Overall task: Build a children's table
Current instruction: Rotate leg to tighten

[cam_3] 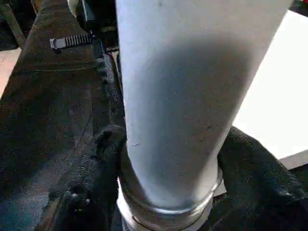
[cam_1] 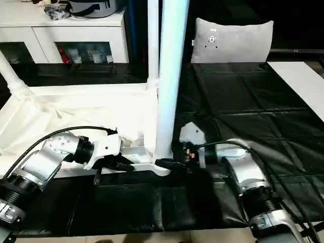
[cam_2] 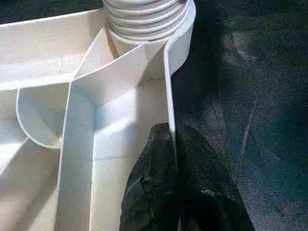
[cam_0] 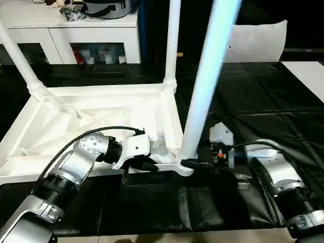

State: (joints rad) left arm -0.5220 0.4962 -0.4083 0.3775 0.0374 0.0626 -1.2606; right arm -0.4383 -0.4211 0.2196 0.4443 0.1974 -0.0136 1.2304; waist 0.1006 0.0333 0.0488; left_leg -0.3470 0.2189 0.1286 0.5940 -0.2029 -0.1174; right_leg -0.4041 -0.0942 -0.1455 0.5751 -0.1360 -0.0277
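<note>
Nearest the robot, both silver forearms reach out over the black-covered tabletop [cam_0: 263,91] toward the near edge of the white table panel [cam_0: 101,109], which lies underside up with its ribs showing. The left end effector [cam_0: 149,164] is closed on the panel's thin near rim wall, one black fingertip [cam_2: 161,137] on either side of it, just at 9 o'clock from the near right corner socket [cam_0: 183,168]. The right end effector [cam_0: 195,163] lies level at 3 o'clock from that same socket and straddles the flared base of the near leg [cam_0: 207,76]. Whether it is clamped on the leg or standing slightly clear cannot be told from these views. The governing relation is therefore as follows: the leg base lies directly at 9 o'clock from the right end effector, in its reach and touching or nearly so. The leg's long axis rises from the socket toward 12 o'clock, leaning slightly toward 1 o'clock in the left eye view. The right arm is the nearer one to the leg, while the left arm appears to be steadying the panel against any push or twist. Judged from this, the step in hand is seating this leg in its socket. Farther out, a second leg [cam_0: 172,40] stands upright in the far right corner, and a third leg [cam_0: 20,61] leans out of the far left corner. Beyond the tabletop stand a white cabinet [cam_0: 71,25] at 11 o'clock and a grey cushion [cam_1: 233,38] at 1 o'clock.
</note>
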